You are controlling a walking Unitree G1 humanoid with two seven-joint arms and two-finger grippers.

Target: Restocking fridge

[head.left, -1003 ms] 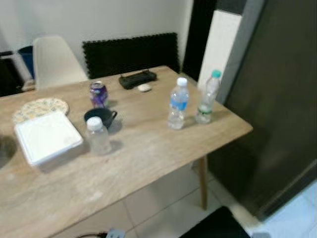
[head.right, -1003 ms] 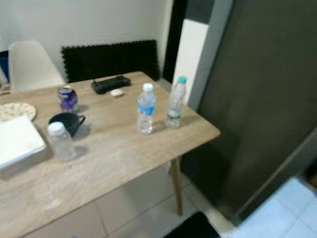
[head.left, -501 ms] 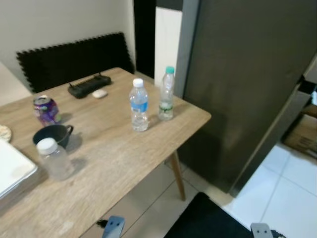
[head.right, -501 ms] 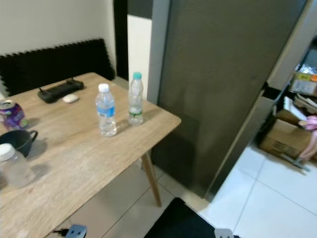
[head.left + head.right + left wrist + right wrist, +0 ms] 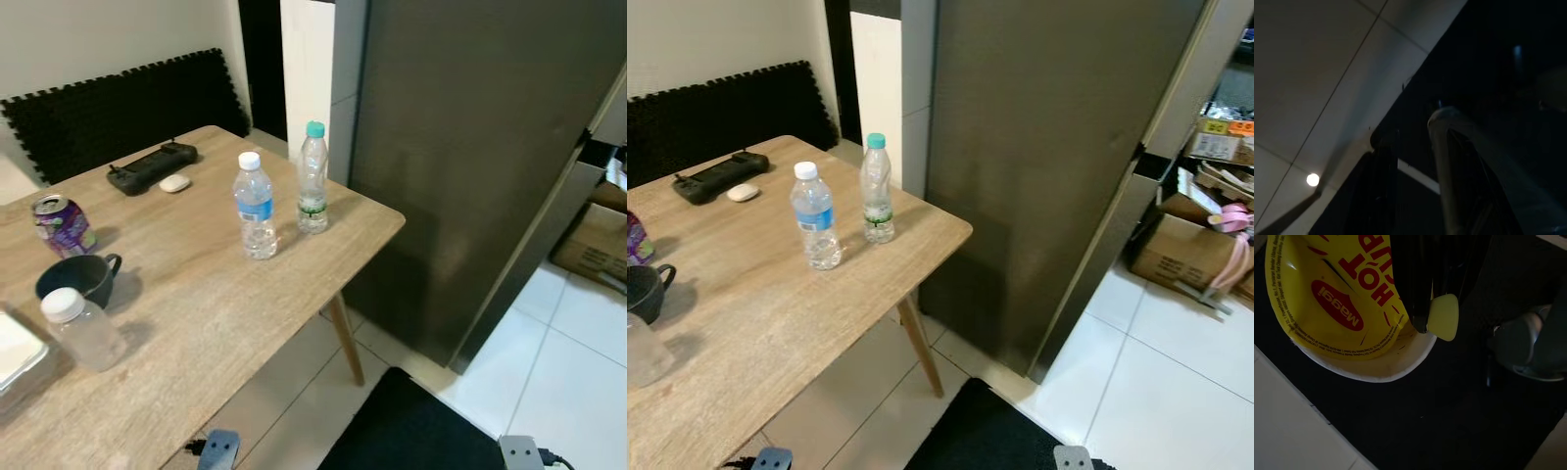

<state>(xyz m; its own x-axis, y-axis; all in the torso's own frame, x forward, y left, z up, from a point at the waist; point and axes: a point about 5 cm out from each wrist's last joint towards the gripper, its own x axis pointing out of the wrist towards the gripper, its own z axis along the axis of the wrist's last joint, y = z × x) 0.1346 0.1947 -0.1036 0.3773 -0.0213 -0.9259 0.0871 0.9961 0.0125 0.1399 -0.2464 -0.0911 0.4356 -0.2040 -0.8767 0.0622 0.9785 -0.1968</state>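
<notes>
My right gripper [image 5: 1426, 322] is shut on a yellow Maggi Hot Cup noodle cup [image 5: 1337, 308], with one black finger [image 5: 1415, 284] over the cup's white rim, above a dark floor mat. The tall dark grey fridge [image 5: 470, 147] stands shut just right of the wooden table [image 5: 196, 304]. Two water bottles stand near the table's right corner: one with a blue label [image 5: 255, 206] and one with a green cap [image 5: 313, 177]. The left wrist view is very dark, showing pale floor tiles and a dark mat edge.
On the table are a purple can [image 5: 61, 224], a black mug [image 5: 80, 277], a clear white-capped jar [image 5: 82, 328], a black controller [image 5: 151, 166] and a small white object [image 5: 175, 182]. A black mat [image 5: 411, 431] lies on the white tiles below me. Cardboard boxes [image 5: 1190, 250] sit right of the fridge.
The camera has swung to the right: the table and its items slid left in the picture, while the fridge, tiles and boxes came further into view.
</notes>
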